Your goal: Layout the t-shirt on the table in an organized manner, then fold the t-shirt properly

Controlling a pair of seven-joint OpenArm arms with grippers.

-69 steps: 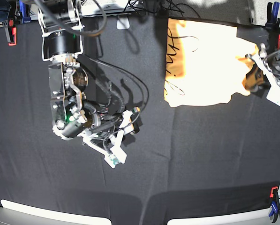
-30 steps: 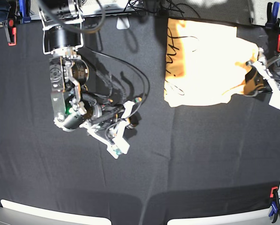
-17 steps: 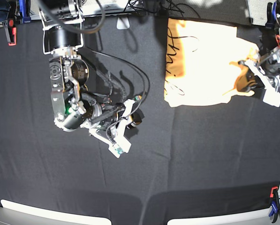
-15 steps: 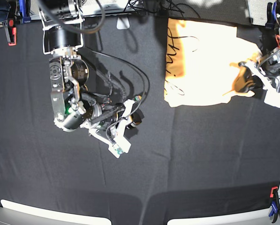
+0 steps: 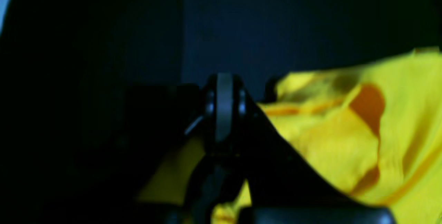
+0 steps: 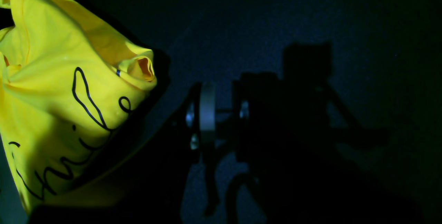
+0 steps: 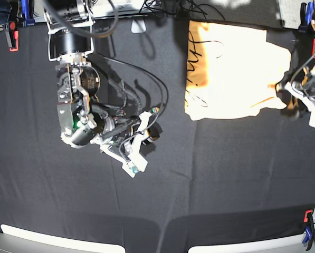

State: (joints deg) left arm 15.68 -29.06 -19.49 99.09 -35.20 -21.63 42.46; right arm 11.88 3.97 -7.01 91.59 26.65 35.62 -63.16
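Table point(image 7: 199, 179): wide black cloth. T-shirt point(image 7: 231, 68) at far edge, partly folded, scribbles up. Left gripper point(image 7: 305, 97) beside its sleeve corner, grip state unclear; best re-pinch hem only. Right gripper point(image 7: 135, 153) well apart, slightly parted, holding nothing.

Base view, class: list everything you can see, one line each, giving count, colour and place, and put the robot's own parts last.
t-shirt: one, pale yellow-orange with thin dark scribble marks, far right part of the table, folded over itself.
table: one, matte black cloth, fills the view.
clamps: several, red and blue, at the table edges; another at the near right corner.
cables: a few, black, trailing from the far edge to the right arm.
right arm: one, black and silver, over the table's left half, its fingers white, above bare cloth.
left arm: one, partly visible at the right edge, beside the shirt's sleeve.
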